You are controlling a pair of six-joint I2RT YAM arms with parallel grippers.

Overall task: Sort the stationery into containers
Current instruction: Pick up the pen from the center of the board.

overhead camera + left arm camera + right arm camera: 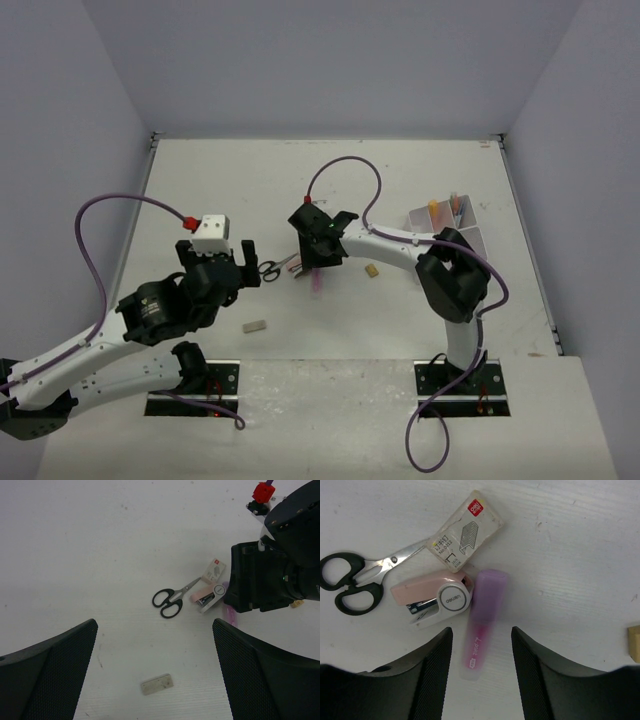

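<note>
A marker [482, 625] with a purple cap and pink body lies on the table between the fingers of my right gripper [481, 632]. Its jaws stand open astride the marker, with a gap on each side. In the top view the right gripper [318, 260] hangs over the marker [317, 284]. Black-handled scissors [355, 580] lie to its left. My left gripper [155, 640] is wide open and holds nothing. It hovers beyond a grey eraser [157, 684]. A tan eraser [372, 270] lies right of the marker. The white divided tray [470, 240] at the right holds an orange marker [433, 207].
A pink and white stapler [432, 600] touches the marker's cap. A white box of staples [465, 530] lies beyond it, over the scissor blades. The grey eraser [255, 325] sits near the front edge, between the two arm bases.
</note>
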